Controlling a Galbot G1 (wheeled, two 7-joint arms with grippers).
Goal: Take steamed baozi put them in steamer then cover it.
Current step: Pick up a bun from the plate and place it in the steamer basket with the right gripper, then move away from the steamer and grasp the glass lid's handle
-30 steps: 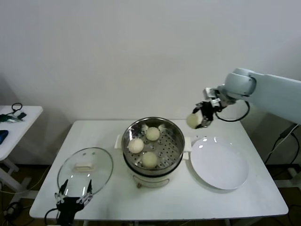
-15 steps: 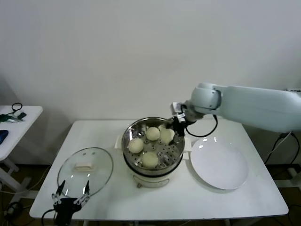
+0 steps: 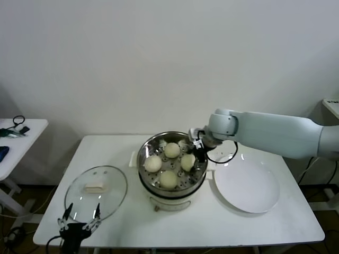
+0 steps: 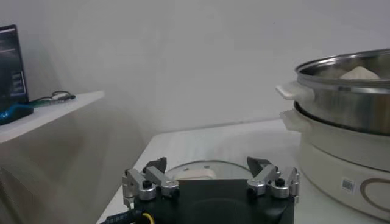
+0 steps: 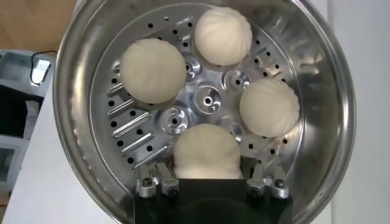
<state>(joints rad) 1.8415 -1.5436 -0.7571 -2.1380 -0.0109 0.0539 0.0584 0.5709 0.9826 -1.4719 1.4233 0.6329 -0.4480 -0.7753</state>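
The steel steamer (image 3: pixel 144 153) stands mid-table on its white cooker base. Three baozi lie in it (image 3: pixel 172 150) (image 3: pixel 153 163) (image 3: pixel 168 179). My right gripper (image 3: pixel 197 153) reaches down inside the basket at its right side and is shut on the fourth baozi (image 3: pixel 187 161), low over the perforated bottom. In the right wrist view this bun (image 5: pixel 206 151) sits between my fingers, with the others (image 5: pixel 152 70) beyond it. The glass cover (image 3: pixel 111 197) lies flat at the front left. My left gripper (image 3: pixel 81 223) is open and empty at the front edge, just before the cover (image 4: pixel 183 169).
An empty white plate (image 3: pixel 247 185) lies right of the steamer. A small white side table (image 3: pixel 16 138) with cables stands far left. The steamer's wall and handle (image 4: pixel 341 91) rise to the right of my left gripper.
My right gripper carried the baozi from above the plate side over the steamer and has lowered it into the basket. The left arm has barely moved.
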